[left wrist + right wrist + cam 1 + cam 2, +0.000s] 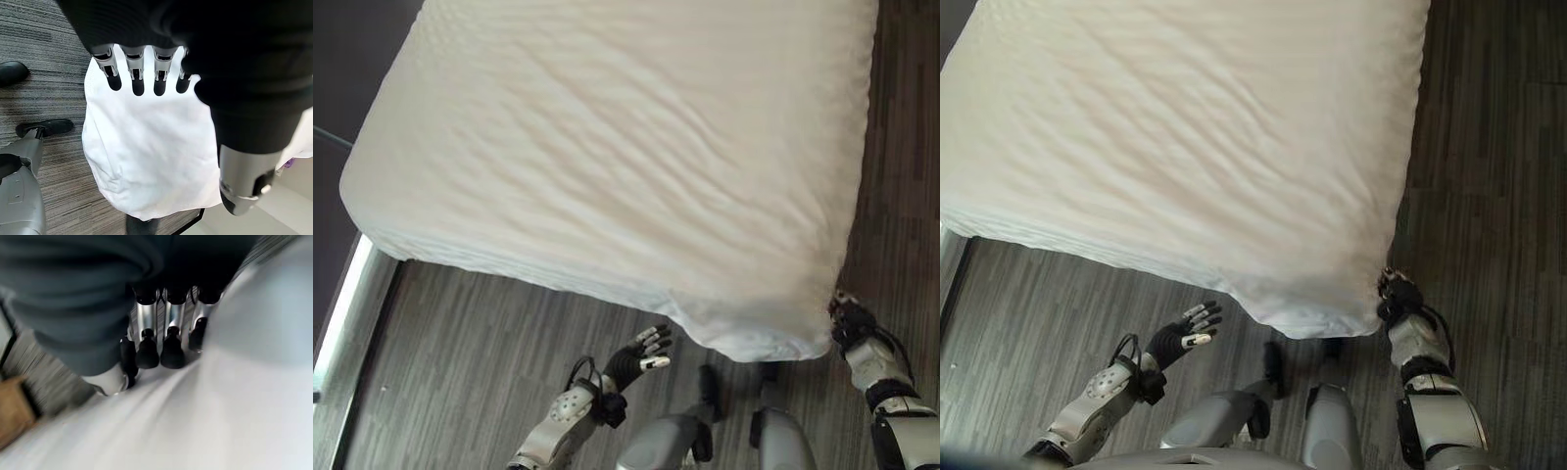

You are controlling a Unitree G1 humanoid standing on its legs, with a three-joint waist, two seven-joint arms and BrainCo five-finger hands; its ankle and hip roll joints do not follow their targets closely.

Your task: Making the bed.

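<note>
Bed, a broad mattress under a wrinkled white fitted sheet, fills the upper part of both eye views and stands on a floor of dark grey wood-grain planks. Nearest the robot is the bed's rounded foot corner, where the white cloth bulges and gathers in small folds.

The left hand hangs over the bare floor just short of the bed's near edge, clear of the sheet, its silver fingers straight and spread with the thumb held off to one side; it holds nothing. In the left wrist view the white corner hangs past those fingers above the planks.

The right hand is up against the side of that same corner, at the edge where the sheet drops to the floor. In the right wrist view its dark fingertips press onto white cloth, but whether they pinch it or merely touch cannot be told.

Open floor runs along the near edge and down the bed's right side. Farther off, the sheet lies mostly flat, crossed by shallow diagonal creases.
</note>
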